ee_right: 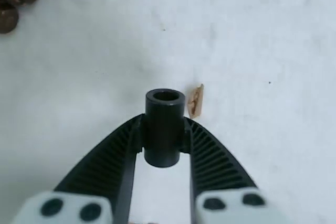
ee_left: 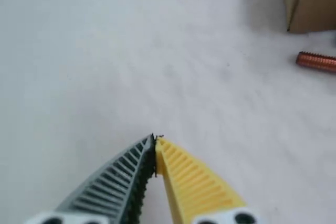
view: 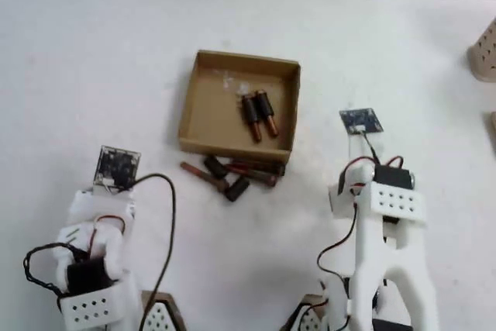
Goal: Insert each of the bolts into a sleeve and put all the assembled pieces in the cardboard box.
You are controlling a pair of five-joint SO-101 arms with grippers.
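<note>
2 assembled pieces [view: 260, 114] lie side by side in the right half of the cardboard box [view: 232, 147]. Just in front of the box, on the white table [view: 93, 60], loose copper bolts [view: 200, 174] and black sleeves [view: 237, 188] lie together in a small group.

The right arm [view: 387, 215] stretches forward from the near edge, to the right of the box. Its right gripper [ee_right: 164, 124] is clamped on 1 black sleeve [ee_right: 165, 140], hollow end showing. A small tan scrap [ee_right: 195, 100] lies beside it, its mark too small to read.

The left arm [view: 97, 215] sits folded at the near left. The grey and yellow fingers [ee_left: 194, 182] of the left gripper [ee_left: 155, 141] are pressed together over bare table, holding nothing. 1 bolt [ee_left: 316, 61] lies farther off.
</note>
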